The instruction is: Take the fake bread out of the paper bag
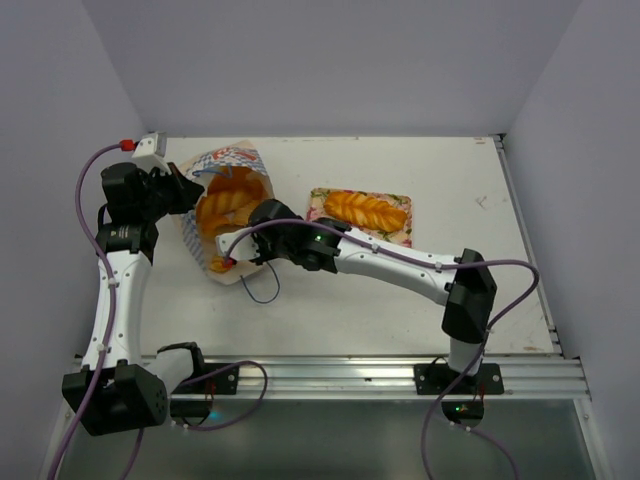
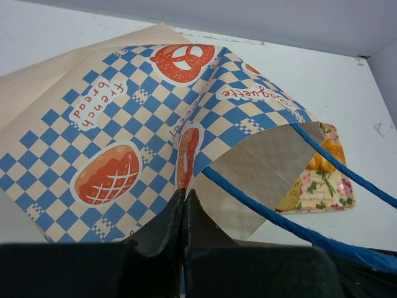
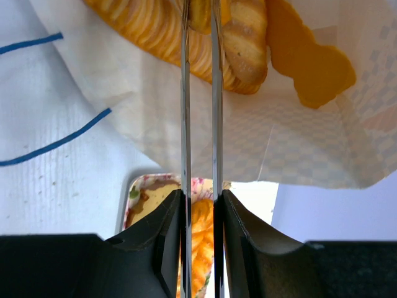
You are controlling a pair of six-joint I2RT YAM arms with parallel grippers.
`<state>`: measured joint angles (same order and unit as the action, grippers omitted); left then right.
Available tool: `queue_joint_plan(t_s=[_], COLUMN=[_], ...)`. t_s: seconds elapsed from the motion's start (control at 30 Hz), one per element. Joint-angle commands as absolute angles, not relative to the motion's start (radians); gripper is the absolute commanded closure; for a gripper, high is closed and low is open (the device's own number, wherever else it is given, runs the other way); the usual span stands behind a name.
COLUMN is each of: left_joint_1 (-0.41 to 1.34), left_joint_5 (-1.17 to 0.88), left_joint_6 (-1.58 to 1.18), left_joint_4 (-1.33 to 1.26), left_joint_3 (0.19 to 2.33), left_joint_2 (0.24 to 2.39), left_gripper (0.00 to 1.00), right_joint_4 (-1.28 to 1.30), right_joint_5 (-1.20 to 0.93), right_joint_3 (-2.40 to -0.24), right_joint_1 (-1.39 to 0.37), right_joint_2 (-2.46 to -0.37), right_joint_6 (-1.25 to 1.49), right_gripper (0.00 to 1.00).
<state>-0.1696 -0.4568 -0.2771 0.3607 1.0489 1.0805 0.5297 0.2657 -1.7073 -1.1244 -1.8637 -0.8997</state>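
Top cam: paper bag [image 1: 235, 165] sits left-center on worktop [image 1: 350, 300], mouth open, fake bread [image 1: 225, 205] still inside. One loaf [image 1: 365, 210] lies on tray [image 1: 405, 237] just beside it.
Left wrist: left claw [image 2: 185, 205] squeezed together on the bag's edge.
Right wrist: right claw [image 3: 200, 9] is inside the bag w/ only a narrow gap, nipping a bread piece.

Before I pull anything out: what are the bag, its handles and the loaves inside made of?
Paper bag: thin matte printed paper, going by the creases and the folds it holds. Handles: blue twisted cord, possibly paper or fibre. Toy bread: glossy with a moulded ridged surface, probably plastic or foam; the look does not settle which.
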Motion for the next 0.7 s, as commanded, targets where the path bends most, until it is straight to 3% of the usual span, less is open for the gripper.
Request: queue_joint_plan(t_s=[0.0, 0.67], left_joint_1=[-0.176, -0.176], left_joint_5=[-0.445, -0.413], left_joint_6=[-0.278, -0.287], left_joint_4=[0.333, 0.345], left_joint_3=[1.066, 1.095], left_joint_2=[1.083, 1.106], left_gripper=[1.00, 1.00], right_joint_4=[0.532, 0.750], right_joint_5=[0.220, -0.199], right_joint_3=[-1.678, -1.513], right_joint_1=[-1.106, -0.933], right_joint_2=[-1.750, -1.368], right_joint_6=[-0.861, -0.677], right_gripper=[1.00, 1.00])
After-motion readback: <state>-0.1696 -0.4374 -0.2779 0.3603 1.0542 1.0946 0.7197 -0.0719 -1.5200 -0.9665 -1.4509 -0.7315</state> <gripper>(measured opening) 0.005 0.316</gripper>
